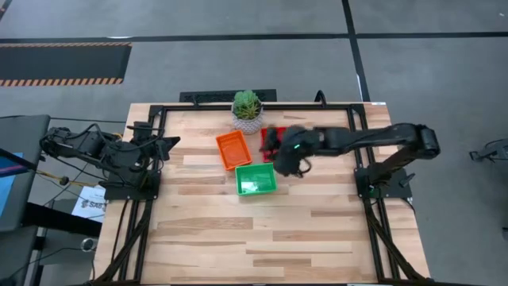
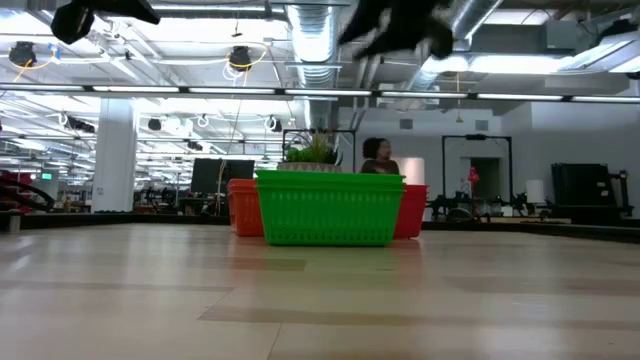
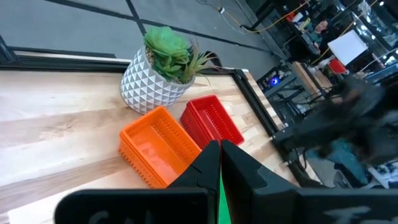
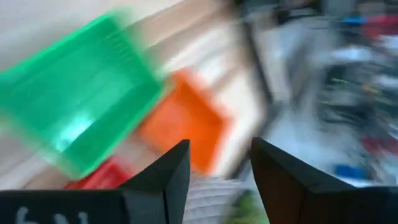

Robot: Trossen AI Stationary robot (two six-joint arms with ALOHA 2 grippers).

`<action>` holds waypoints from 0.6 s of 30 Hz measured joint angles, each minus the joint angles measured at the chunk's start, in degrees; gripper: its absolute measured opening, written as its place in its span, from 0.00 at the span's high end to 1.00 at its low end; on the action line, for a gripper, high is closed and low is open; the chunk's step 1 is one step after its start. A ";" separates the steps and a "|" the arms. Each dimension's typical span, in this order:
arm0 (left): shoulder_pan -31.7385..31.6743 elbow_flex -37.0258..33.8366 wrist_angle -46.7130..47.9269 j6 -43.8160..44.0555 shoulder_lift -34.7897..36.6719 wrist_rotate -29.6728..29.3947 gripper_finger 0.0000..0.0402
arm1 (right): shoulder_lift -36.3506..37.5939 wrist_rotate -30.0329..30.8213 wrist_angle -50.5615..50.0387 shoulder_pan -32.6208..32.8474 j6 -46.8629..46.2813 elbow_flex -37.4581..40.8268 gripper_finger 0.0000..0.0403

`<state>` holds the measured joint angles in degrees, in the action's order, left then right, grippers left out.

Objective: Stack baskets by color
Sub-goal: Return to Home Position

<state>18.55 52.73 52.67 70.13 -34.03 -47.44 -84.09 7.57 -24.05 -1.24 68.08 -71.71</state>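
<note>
Your right gripper (image 1: 290, 157), fingers apart and empty, hovers over the stacked red mesh plastic baskets (image 1: 268, 135) beside the white-potted green plant (image 1: 247, 110); orange stack (image 1: 233, 149) and green stack (image 1: 255, 179) sit near it. Lift straight up, then swing home — left gripper (image 1: 165, 145) waits pinched closed, well apart from the plant.

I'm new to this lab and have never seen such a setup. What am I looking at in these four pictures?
Two dark robot arms work at a wooden table. One picture looks straight down, one looks level across the tabletop, and one comes from each wrist. On the table stand orange baskets, red baskets, green baskets and a potted plant. The left gripper, shut and empty, waits at the table's left edge. The right gripper, open and holding nothing, hangs above the baskets.
</note>
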 joint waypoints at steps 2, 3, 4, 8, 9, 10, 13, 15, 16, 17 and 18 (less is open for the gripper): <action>0.00 0.00 -0.30 0.00 0.14 -0.38 1.00 | 2.97 0.71 -0.80 -0.23 -5.17 -2.71 0.53; 0.00 0.00 -0.92 0.00 0.25 -0.60 1.00 | 4.57 1.84 -0.53 -0.36 -8.20 -4.44 0.53; 0.00 0.00 -1.45 -0.02 0.49 -1.23 1.00 | 6.29 3.23 -0.26 -0.36 -11.54 -5.91 0.53; 0.00 0.00 -4.65 -1.96 1.22 -3.17 1.00 | 13.16 7.29 -1.63 -1.04 -24.81 -10.88 0.54; 0.00 0.00 -5.70 -2.69 1.30 -3.35 1.00 | 14.92 7.80 -1.12 -1.31 -28.24 -11.92 0.54; 0.00 0.00 -6.98 -3.39 1.41 -3.38 1.00 | 16.92 7.86 -1.36 -1.60 -32.13 -12.46 0.55; 0.00 0.00 -9.99 -3.61 1.47 -2.41 1.00 | 22.78 7.95 -3.73 -2.87 -42.30 -13.06 0.55; 0.00 0.00 -10.08 -3.20 1.38 -1.16 1.00 | 26.47 7.93 -9.39 -3.90 -47.65 -12.95 0.54; 0.01 0.00 -9.76 -3.18 1.35 -0.22 1.00 | 28.08 7.91 -11.58 -4.40 -50.18 -12.97 0.54; 0.00 0.00 -9.72 -2.95 1.33 0.42 1.00 | 29.71 7.90 -14.23 -4.87 -52.88 -12.96 0.54; 0.00 0.00 -9.78 -2.33 1.28 0.45 1.00 | 31.48 7.85 -17.37 -5.26 -55.72 -12.38 0.54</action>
<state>18.55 52.73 42.89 67.79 -32.75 -46.99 -52.61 15.42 -41.42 -6.50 12.35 -84.09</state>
